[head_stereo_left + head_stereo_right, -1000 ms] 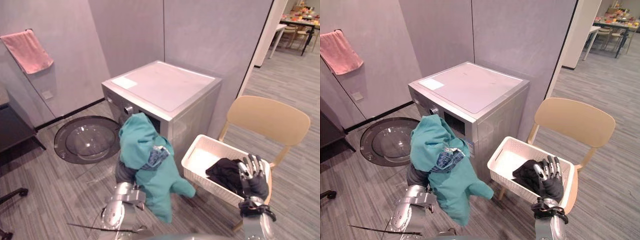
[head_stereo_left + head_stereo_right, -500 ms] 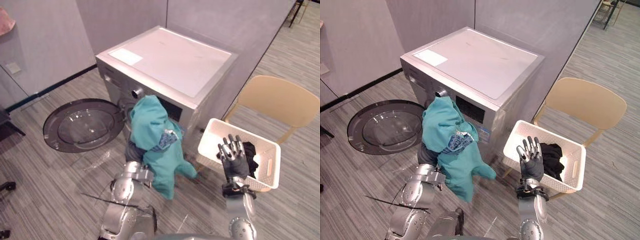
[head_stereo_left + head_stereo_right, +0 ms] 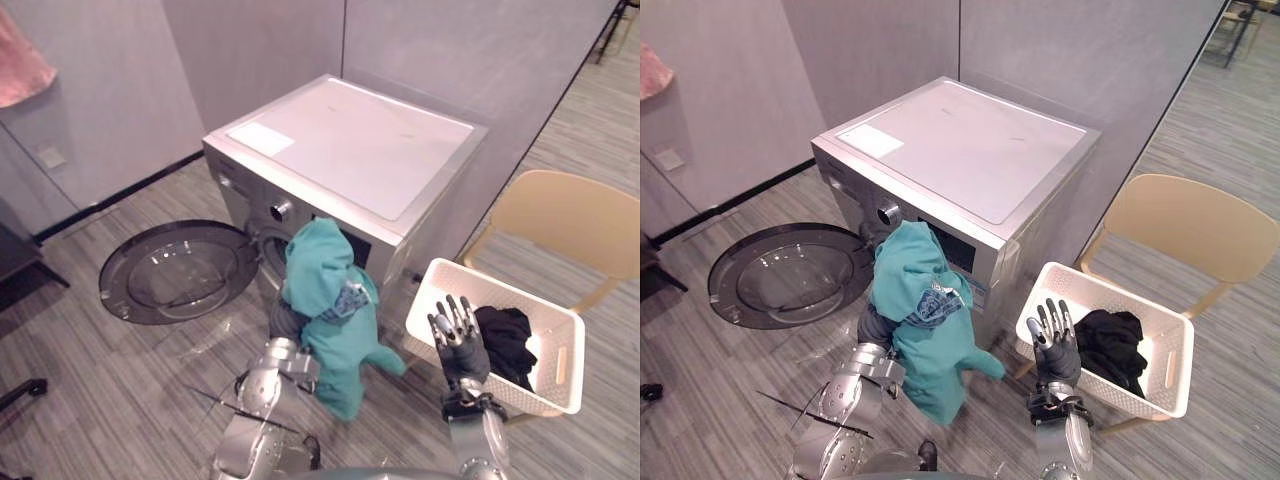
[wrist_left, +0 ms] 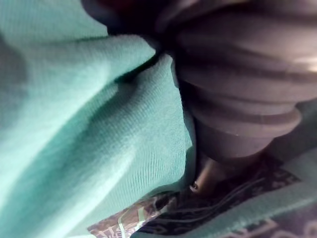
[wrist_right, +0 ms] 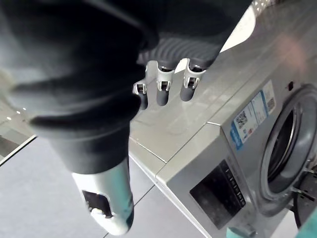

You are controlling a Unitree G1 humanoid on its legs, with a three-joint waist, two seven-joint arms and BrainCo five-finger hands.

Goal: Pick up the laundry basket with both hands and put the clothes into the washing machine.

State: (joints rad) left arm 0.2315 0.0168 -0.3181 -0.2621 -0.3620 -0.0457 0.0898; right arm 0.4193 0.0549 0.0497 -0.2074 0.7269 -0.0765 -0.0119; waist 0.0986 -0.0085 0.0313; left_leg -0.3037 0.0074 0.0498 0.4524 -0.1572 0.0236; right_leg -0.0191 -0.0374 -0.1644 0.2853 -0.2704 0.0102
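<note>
A teal garment (image 3: 328,300) hangs draped over my left hand (image 4: 233,89), which is raised just in front of the washing machine's (image 3: 350,150) round opening (image 5: 285,148). The cloth covers that hand's fingers. My right hand (image 3: 458,345) is held up with straight, spread fingers (image 5: 161,91), open and holding nothing, beside the near left wall of the white laundry basket (image 3: 560,372). The basket rests on a tan chair (image 3: 570,215) and holds a black garment (image 3: 505,335).
The machine's round glass door (image 3: 180,272) is swung wide open, low over the floor to the left. A pink towel (image 3: 20,70) hangs on the grey wall at the far left. Grey partition walls stand behind the machine.
The view has shifted. My left arm with the teal garment now stands closer to the machine's opening. My right hand has stayed raised and open by the basket.
</note>
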